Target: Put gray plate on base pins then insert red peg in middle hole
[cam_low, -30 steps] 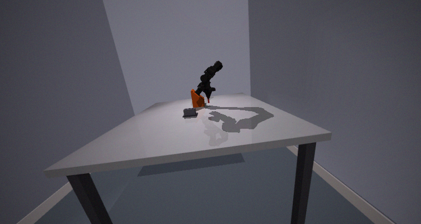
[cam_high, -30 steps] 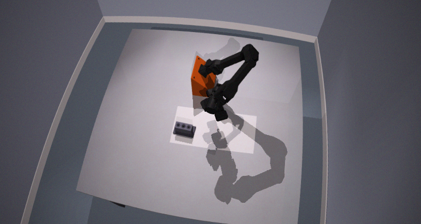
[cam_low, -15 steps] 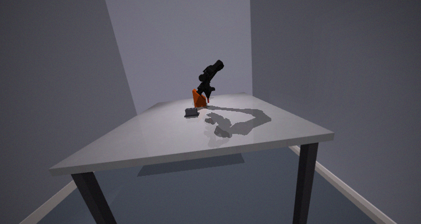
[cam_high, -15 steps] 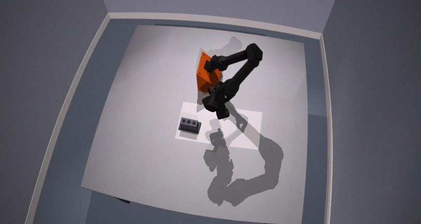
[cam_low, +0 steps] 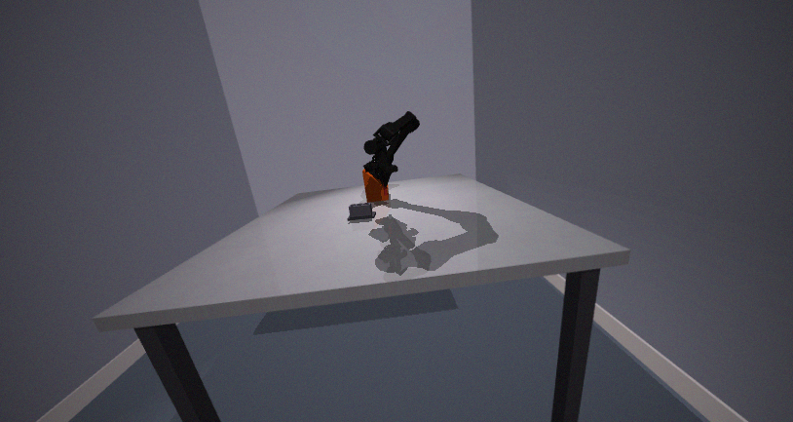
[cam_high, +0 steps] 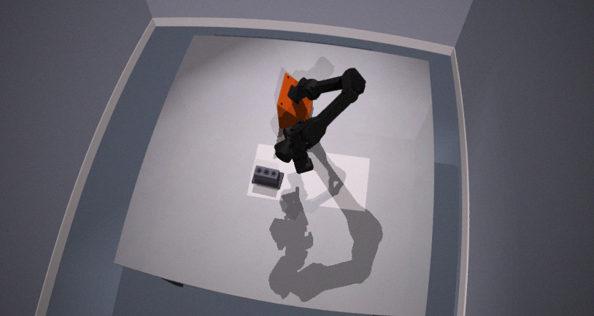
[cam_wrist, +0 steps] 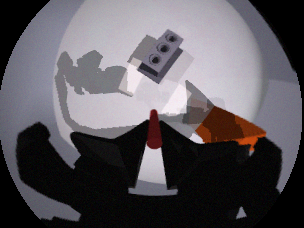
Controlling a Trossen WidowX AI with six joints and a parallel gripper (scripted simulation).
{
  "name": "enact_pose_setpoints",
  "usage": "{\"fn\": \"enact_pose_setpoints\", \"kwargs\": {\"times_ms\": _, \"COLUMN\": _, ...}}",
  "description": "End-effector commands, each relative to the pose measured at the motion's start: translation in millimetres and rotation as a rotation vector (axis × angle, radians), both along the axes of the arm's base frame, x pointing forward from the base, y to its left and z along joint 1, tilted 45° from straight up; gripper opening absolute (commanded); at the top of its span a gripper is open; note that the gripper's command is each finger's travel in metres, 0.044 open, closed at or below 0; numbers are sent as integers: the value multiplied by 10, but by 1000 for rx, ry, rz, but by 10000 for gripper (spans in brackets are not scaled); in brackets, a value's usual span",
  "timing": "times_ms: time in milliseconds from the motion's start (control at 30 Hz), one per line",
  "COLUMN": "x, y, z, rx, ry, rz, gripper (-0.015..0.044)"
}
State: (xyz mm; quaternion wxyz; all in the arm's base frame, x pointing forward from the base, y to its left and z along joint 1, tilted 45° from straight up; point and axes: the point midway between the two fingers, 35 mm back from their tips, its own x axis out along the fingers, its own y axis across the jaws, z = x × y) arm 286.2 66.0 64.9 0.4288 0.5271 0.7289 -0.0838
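Gripping the red peg (cam_wrist: pixel 154 130), the gripper (cam_wrist: pixel 154 152) is nearly shut w/ the peg pinched between its dark fingers; in the wrist view the peg's rounded tip points up-frame toward the table. In the top view the gripper (cam_high: pixel 302 164) hangs above the white mat (cam_high: pixel 352 176), just right of the gray plate (cam_high: pixel 268 173), not touching it; the peg itself is hidden there by the gripper body.

The plate (cam_wrist: pixel 159 54) w/ its three holes in a row sits on the dark base (cam_high: pixel 267 182), at the left end of the mat. From these views it looks flat, but the pins can't be made out. Middle hole looks unfilled in the wrist view. In the exterior view plate + base (cam_low: pixel 360 211) read as one small dark block on the table (cam_low: pixel 277 275), near side of the arm.

The orange mount (cam_high: pixel 290 106) stands at the far side of the mat, under the arm (cam_high: pixel 332 106), whose elbow folds to the right. The arm's shadow falls long over the near-right part of the table.
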Motion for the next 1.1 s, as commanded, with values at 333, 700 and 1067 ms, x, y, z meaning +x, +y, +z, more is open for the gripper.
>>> {"fn": "enact_pose_setpoints", "kwargs": {"times_ms": 333, "x": 277, "y": -268, "z": -259, "rx": -4, "ry": -11, "rz": 3, "gripper": 0}}
{"fn": "enact_pose_setpoints", "kwargs": {"times_ms": 700, "x": 435, "y": -470, "z": -488, "rx": -2, "ry": -13, "rz": 4, "gripper": 0}}
{"fn": "enact_pose_setpoints", "kwargs": {"times_ms": 1067, "x": 557, "y": -681, "z": -744, "rx": 3, "ry": -15, "rz": 6, "gripper": 0}}
